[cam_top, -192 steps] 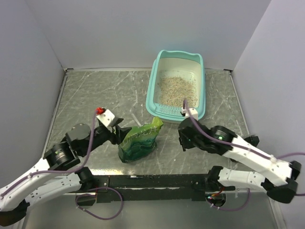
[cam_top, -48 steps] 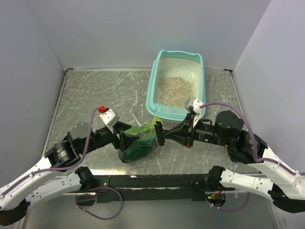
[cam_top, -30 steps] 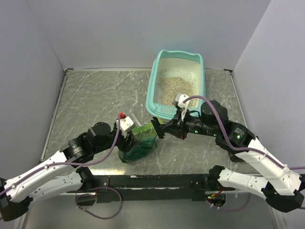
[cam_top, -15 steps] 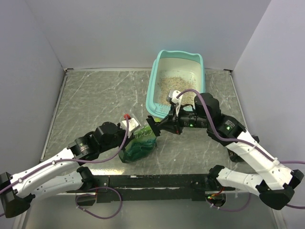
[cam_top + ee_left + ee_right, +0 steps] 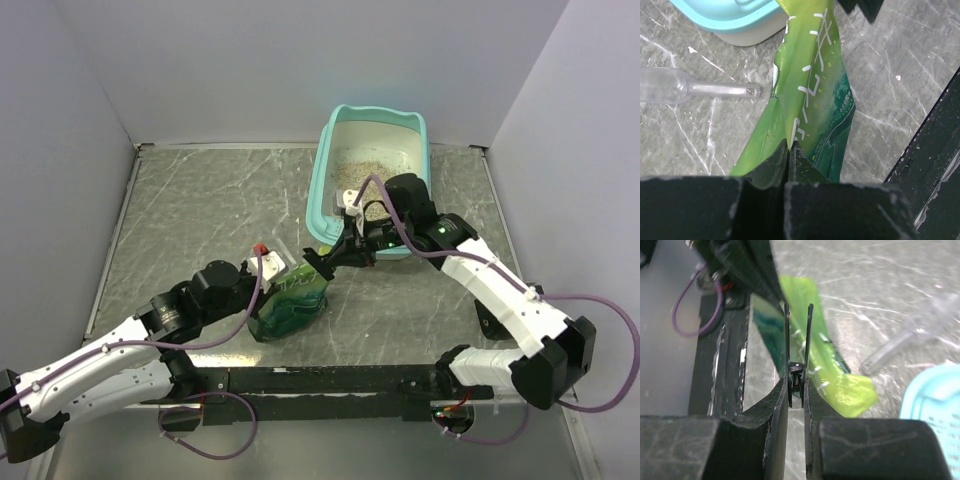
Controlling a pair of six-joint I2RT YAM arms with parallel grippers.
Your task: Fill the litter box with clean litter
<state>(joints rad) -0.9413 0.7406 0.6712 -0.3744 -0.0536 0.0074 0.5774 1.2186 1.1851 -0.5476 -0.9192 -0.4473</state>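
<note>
The teal litter box (image 5: 322, 170) stands at the back right with beige clean litter (image 5: 362, 163) lying inside it. A green crinkled pouch (image 5: 290, 306) stands on the table in front of the box. My left gripper (image 5: 277, 281) is shut on the pouch's upper edge; in the left wrist view the jaws (image 5: 790, 146) pinch the green film (image 5: 812, 95) flat. My right gripper (image 5: 318, 263) reaches from the box side to the pouch top and is shut on a black spring clip (image 5: 797, 340), which hangs just beside the pouch (image 5: 840, 382).
A clear plastic tube-shaped thing (image 5: 690, 89) lies on the table between the pouch and the box corner (image 5: 735, 17). The black base rail (image 5: 320, 380) runs along the near edge. Grey walls close in the left, back and right.
My left gripper has closed on the pouch's edge. The right arm has swung its elbow back over the box and carried the clip left, up to the pouch top.
</note>
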